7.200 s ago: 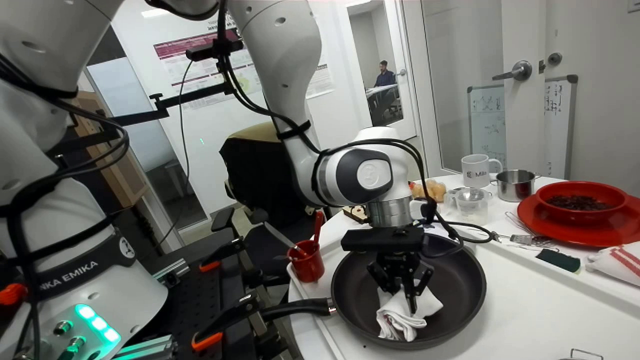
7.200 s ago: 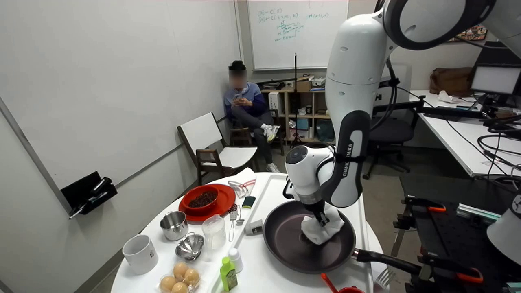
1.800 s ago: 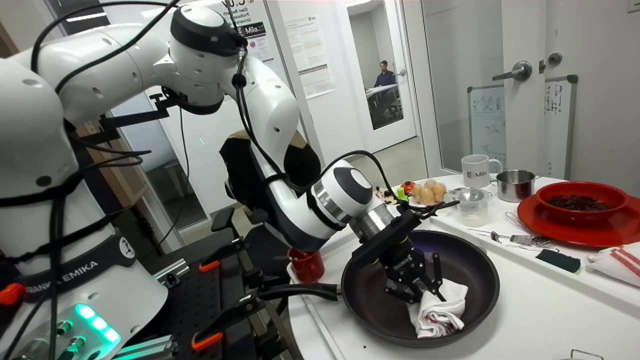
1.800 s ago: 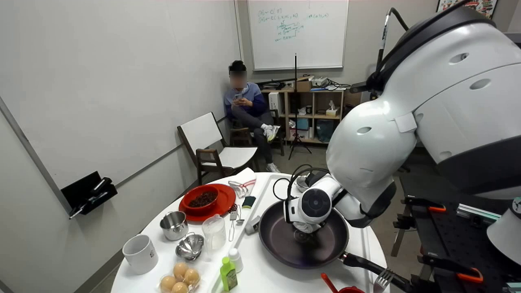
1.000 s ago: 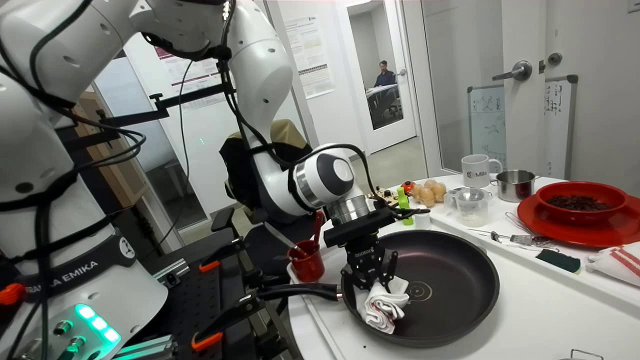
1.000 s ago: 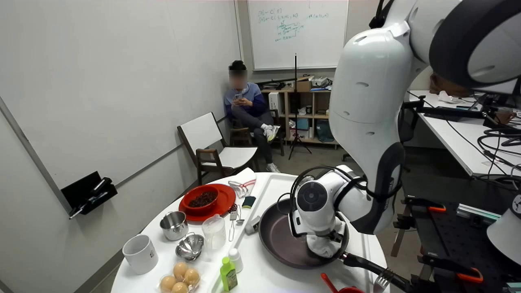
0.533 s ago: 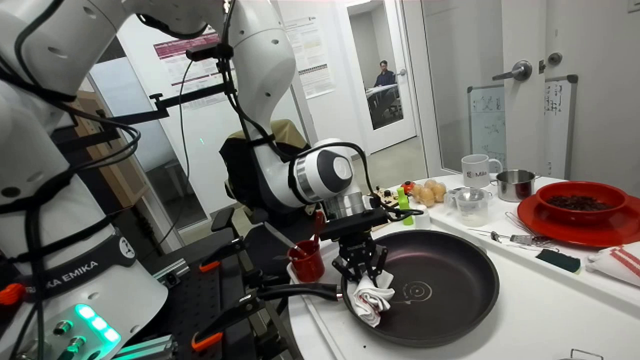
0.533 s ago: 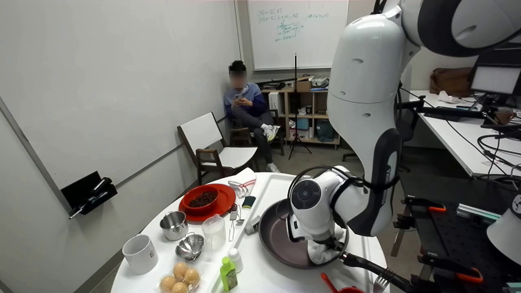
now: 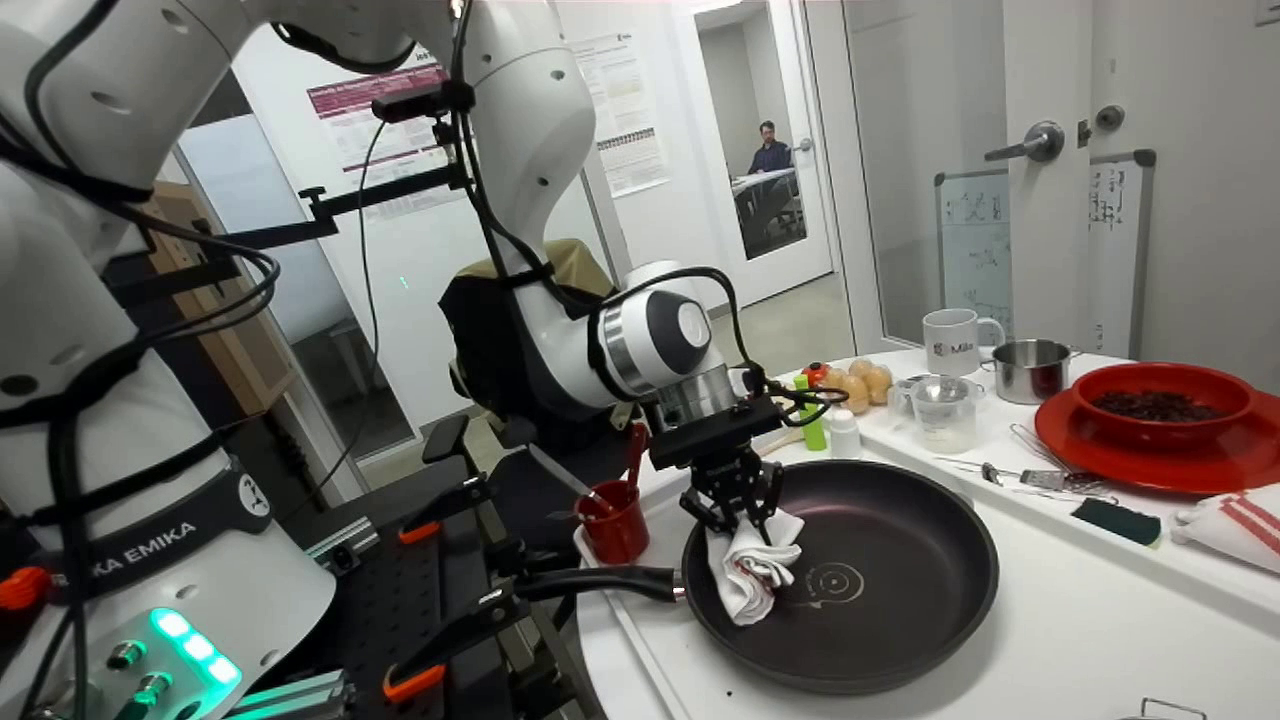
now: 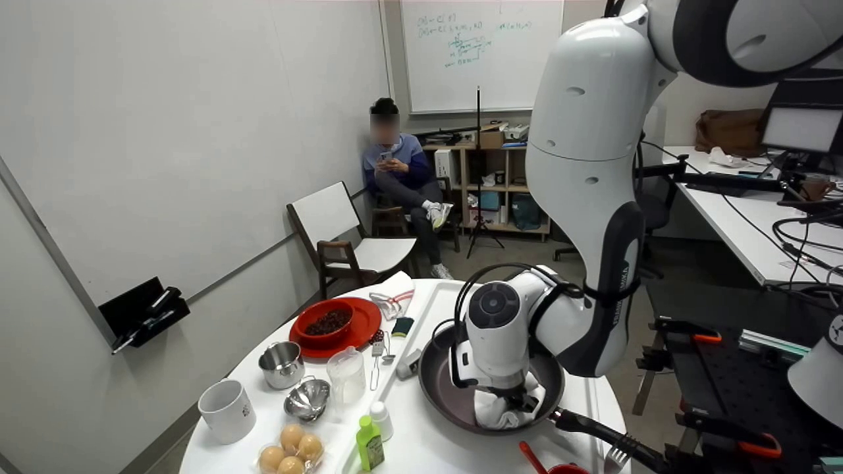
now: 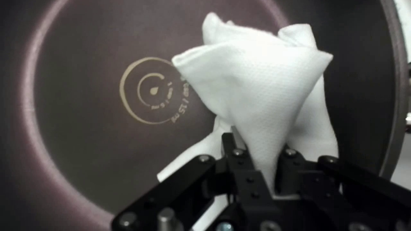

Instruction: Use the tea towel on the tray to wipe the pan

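Claw (image 11: 261,147) grips bunched towel (image 11: 257,80) inside pan (image 9: 900,590), on the side toward the handle (image 9: 615,581), just beside ring mark (image 11: 154,90), red cup (image 9: 615,530) standing outside pan near handle.

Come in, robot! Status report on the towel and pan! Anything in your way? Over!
Pincer shut on tea towel. Towel bunched inside pan, off-centre. Red cup beside pan, might get bumped.

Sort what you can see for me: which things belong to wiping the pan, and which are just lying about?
For the wipe:
tea towel, held in the jaws
pan, to be wiped
white tray, under the pan

Lying about:
white mug
steel cup
eggs
red bowl on the red plate
dark green sponge
red-striped cloth
red cup
green bottle
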Available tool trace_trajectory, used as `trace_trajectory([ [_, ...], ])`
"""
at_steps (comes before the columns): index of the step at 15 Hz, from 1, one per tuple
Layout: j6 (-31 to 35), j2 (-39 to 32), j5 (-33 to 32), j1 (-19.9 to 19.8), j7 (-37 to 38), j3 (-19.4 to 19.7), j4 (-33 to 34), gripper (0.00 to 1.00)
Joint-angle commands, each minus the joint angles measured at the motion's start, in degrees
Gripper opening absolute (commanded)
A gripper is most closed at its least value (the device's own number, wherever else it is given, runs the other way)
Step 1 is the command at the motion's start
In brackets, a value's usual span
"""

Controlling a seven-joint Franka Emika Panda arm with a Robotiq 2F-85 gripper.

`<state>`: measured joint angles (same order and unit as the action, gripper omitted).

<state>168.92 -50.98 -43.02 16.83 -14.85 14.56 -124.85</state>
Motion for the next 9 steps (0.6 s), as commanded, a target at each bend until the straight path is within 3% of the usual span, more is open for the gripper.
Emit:
trace_trajectory([
  [1, 5.6, -2.0, -0.6, 3.0, 3.8, 3.0, 2.8, 0.07],
  [6, 10.0, -4.9, 0.1, 6.7, 7.4, 7.2, 5.8, 0.08],
  [9, 13.0, -7.5, 0.4, 10.3, 10.6, 11.7, 7.7, 0.08],
])
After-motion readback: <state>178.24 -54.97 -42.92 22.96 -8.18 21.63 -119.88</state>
